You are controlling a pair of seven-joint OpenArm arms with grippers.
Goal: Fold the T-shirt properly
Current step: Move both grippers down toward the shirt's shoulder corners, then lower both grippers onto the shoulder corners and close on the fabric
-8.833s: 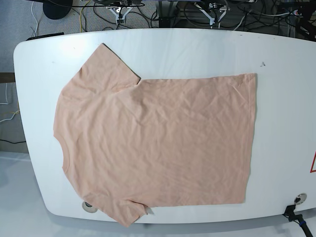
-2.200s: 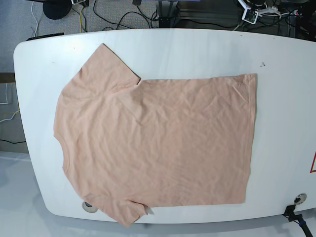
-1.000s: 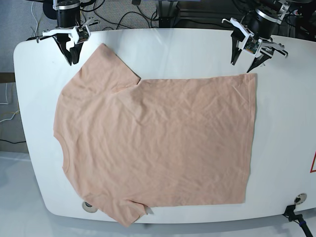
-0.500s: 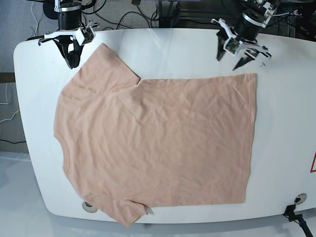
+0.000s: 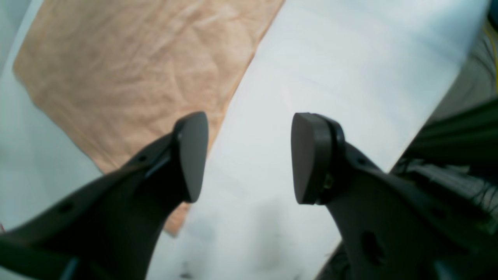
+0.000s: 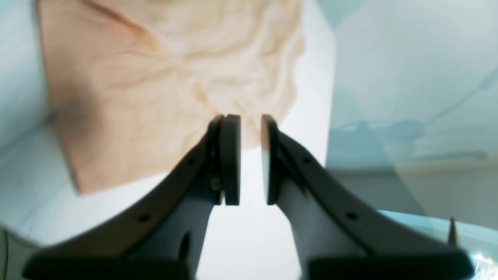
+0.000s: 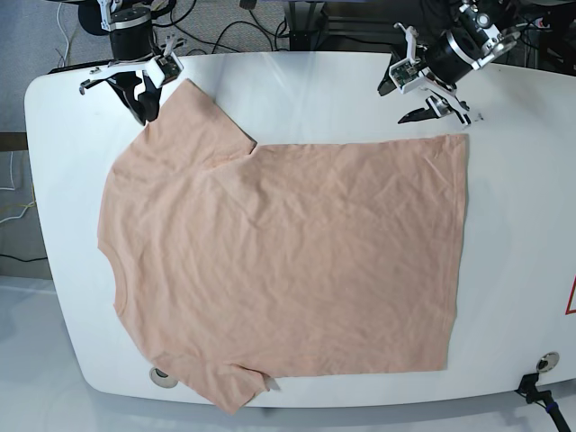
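The pale peach T-shirt [image 7: 288,261] lies flat, plain side up, on the white table [image 7: 360,90], with the collar at the left and the hem at the right. My left gripper [image 7: 398,103] hangs open and empty over bare table just behind the shirt's far hem corner. In the left wrist view it [image 5: 249,155] is open, with the shirt [image 5: 116,70] beside its left finger. My right gripper [image 7: 144,110] is at the far sleeve's edge. In the right wrist view it [image 6: 249,155] is almost closed on nothing, over the sleeve [image 6: 155,89] edge.
Cables and stands [image 7: 297,22] crowd the floor behind the table. A round grommet hole [image 7: 162,373] sits at the front edge by the near sleeve. A black clamp [image 7: 535,391] and a red-edged sticker [image 7: 571,297] are at the right.
Both arms came in from the back. In the last second the left gripper moved left along the back edge and turned; the right gripper edged right toward the sleeve. The shirt has not moved.
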